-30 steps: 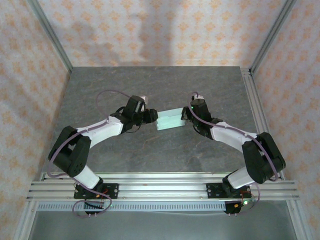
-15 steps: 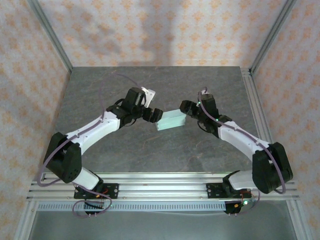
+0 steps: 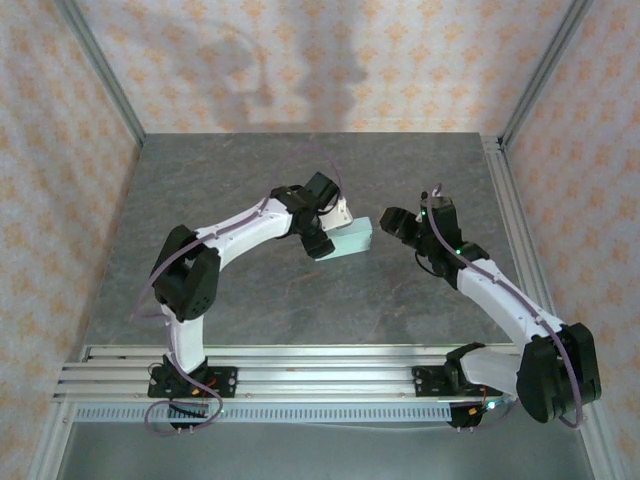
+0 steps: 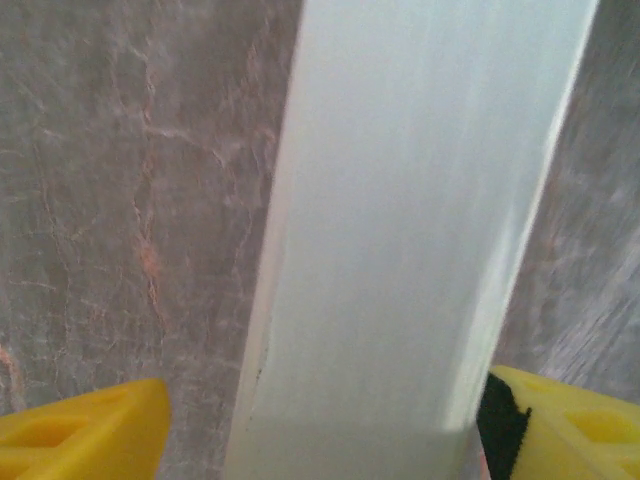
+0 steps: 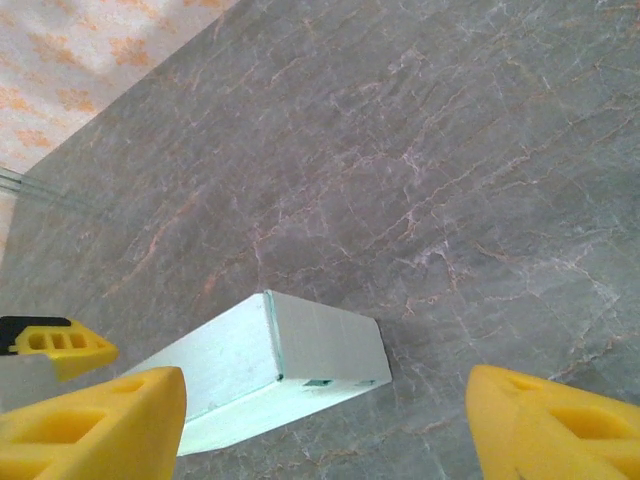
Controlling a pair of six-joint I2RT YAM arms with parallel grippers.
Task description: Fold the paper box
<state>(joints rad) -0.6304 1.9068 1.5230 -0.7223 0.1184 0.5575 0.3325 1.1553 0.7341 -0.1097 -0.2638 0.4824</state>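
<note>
Since half a second ago the left arm has tucked its elbow in and swung its wrist toward 3 o'clock. The box has stayed where it was, and the right gripper has backed off the box's end.

The left gripper [image 3: 322, 238] sits at the 9 o'clock end of the paper box [image 3: 350, 240], jaws apart and straddling it. The box lies about the middle of the tabletop [image 3: 250, 180], a shade toward 3 o'clock, already looking like a closed, shallow block. The right gripper [image 3: 392, 222] hangs near its 3 o'clock end, clear of it, jaws wide apart with nothing between them.

From where I stand the box looks hollow thin card. I'd guess it is very light, quick to skid on that smooth stone, and easy to dent if squeezed mid-wall. The folded edges and corners should be stiffest, so I'd take it across the long walls near an end, gently.

The left wrist view shows what the top view can't. The black pad at 3 o'clock touches the box's edge, while a strip of tabletop shows between the card and the finger at 9 o'clock, so it isn't pinched on both sides. The right wrist view gives the end face: crisp corner, a small dark teal mark low on it, and a yellow finger of the left gripper at the far end.
</note>
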